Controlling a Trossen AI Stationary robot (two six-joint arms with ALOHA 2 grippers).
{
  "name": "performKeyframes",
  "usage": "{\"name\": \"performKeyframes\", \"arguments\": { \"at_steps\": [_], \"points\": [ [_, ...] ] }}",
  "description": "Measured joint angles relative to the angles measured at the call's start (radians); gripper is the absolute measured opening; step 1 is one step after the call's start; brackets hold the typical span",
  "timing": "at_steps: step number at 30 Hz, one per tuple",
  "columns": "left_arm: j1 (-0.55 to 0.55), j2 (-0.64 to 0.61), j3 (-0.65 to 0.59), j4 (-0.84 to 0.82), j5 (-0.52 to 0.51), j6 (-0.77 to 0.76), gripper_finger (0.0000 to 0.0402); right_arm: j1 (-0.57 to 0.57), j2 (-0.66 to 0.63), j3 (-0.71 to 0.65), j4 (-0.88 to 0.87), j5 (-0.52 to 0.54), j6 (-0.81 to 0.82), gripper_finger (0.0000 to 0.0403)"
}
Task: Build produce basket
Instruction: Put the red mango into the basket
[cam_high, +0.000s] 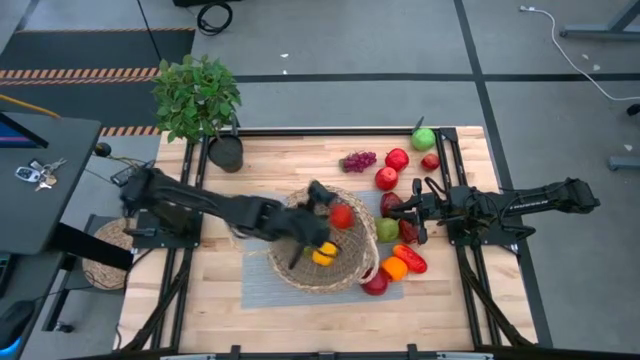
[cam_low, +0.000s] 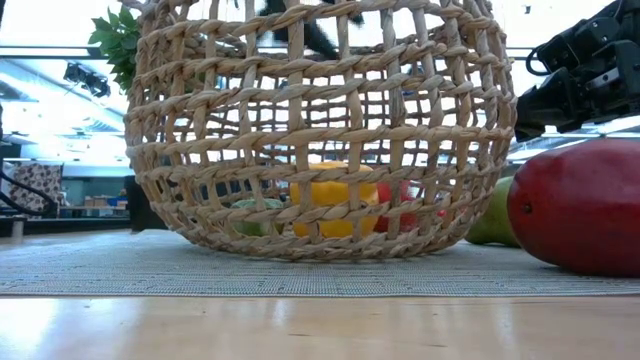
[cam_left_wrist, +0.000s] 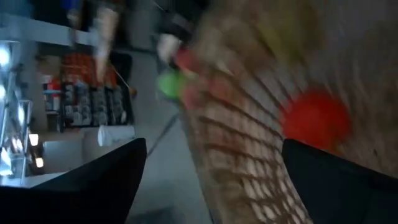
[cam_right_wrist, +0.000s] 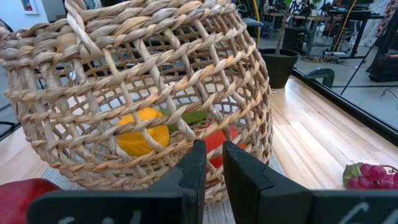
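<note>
The tan wicker basket (cam_high: 300, 272) stands on a grey mat at the table's middle. Inside it lie a red piece (cam_high: 342, 215), a yellow-orange piece (cam_high: 325, 253) and a green piece (cam_low: 255, 215). My left gripper (cam_high: 319, 194) hovers open over the basket's far side, the red piece (cam_left_wrist: 314, 118) just beyond its fingers. My right gripper (cam_right_wrist: 211, 171) is slightly open and empty, just right of the basket (cam_right_wrist: 143, 74), among the loose produce. Outside the basket lie purple grapes (cam_high: 358, 160), a green apple (cam_high: 424, 138), red pieces (cam_high: 397, 158) and an orange piece (cam_high: 394, 268).
A potted plant (cam_high: 197, 95) stands at the table's far left corner. A large dark red fruit (cam_low: 580, 205) and a green one (cam_low: 495, 215) lie right of the basket, well in from the near edge. A small woven round thing (cam_high: 105, 250) sits off the left edge.
</note>
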Motion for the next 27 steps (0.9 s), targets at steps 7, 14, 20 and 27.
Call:
{"name": "performKeyframes", "arguments": {
  "at_steps": [7,14,20,27],
  "points": [
    [0.047,-0.265,0.001,0.073,0.141,-0.207,0.0382,0.000,0.000,0.000,0.000,0.000,0.000,0.0061],
    [0.181,-0.500,-0.078,0.052,0.406,-0.405,0.0382,0.000,0.000,0.000,0.000,0.000,0.000,0.0061],
    [0.267,-0.710,-0.349,0.247,0.502,-0.523,0.0382,0.000,0.000,0.000,0.000,0.000,0.000,0.0061],
    [0.313,-0.912,-0.675,0.482,0.504,-0.632,0.0382,0.000,0.000,0.000,0.000,0.000,0.000,0.0061]
  ]
}}
